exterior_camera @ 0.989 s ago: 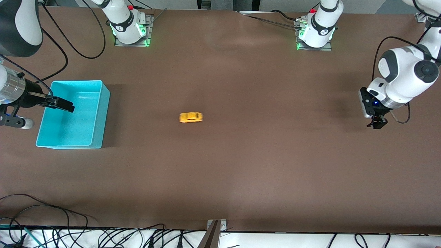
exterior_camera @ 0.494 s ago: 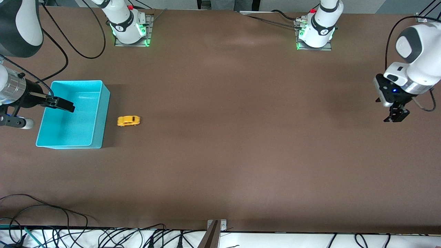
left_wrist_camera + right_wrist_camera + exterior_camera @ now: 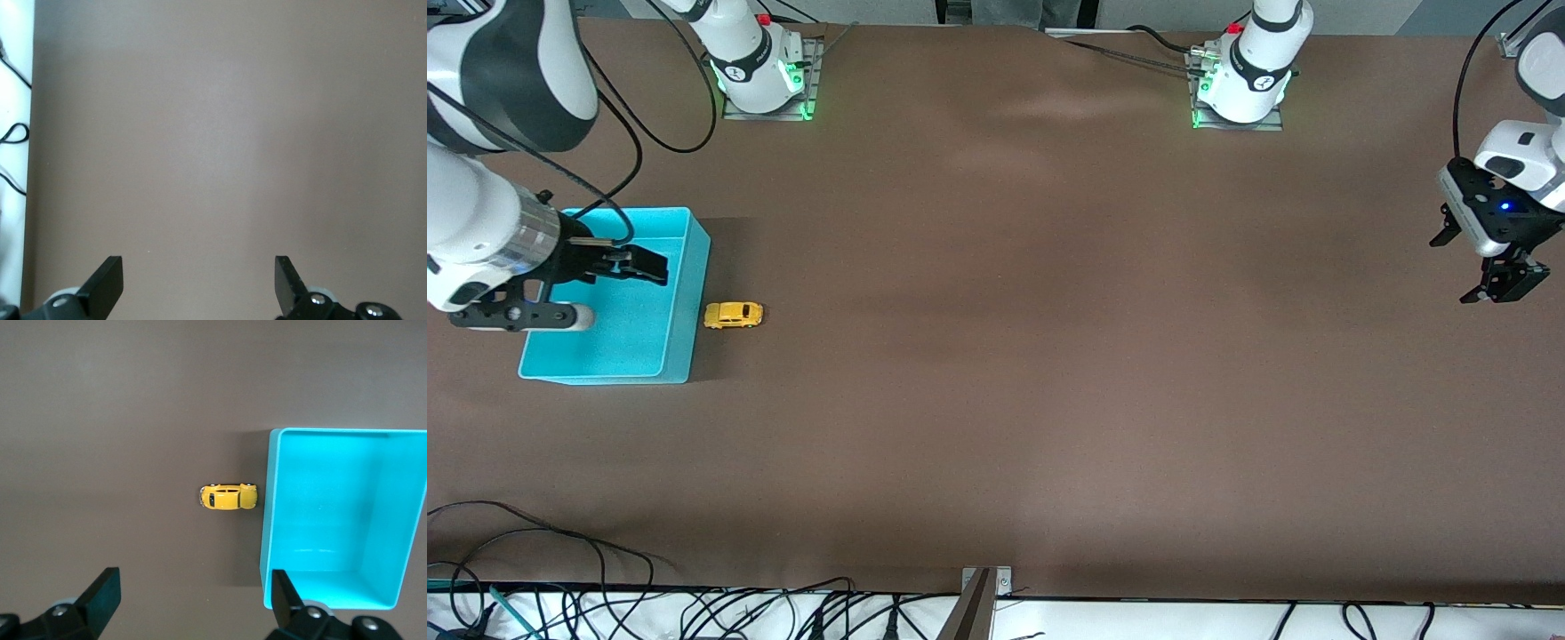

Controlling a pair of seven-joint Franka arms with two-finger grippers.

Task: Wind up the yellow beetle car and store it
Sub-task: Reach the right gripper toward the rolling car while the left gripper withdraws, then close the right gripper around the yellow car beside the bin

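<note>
The yellow beetle car (image 3: 733, 315) stands on the brown table against the outer wall of the turquoise bin (image 3: 695, 293), on the side toward the left arm's end. In the right wrist view the car (image 3: 229, 497) sits beside the bin's rim (image 3: 270, 507). My right gripper (image 3: 655, 266) is open and empty over the bin; its fingers stand wide apart in its wrist view (image 3: 193, 588). My left gripper (image 3: 1504, 281) is open and empty, high over the left arm's end of the table, and sees bare table (image 3: 198, 275) and cables along its edge.
The two arm bases (image 3: 763, 80) (image 3: 1240, 84) stand along the table's edge farthest from the front camera. Cables (image 3: 534, 569) lie along the nearest edge. A metal bracket (image 3: 983, 591) sits at the middle of that edge.
The car has rolled from the table's middle to the bin's wall and stopped. My right gripper has moved over the bin toward the car. My left gripper has drawn back toward its end.
</note>
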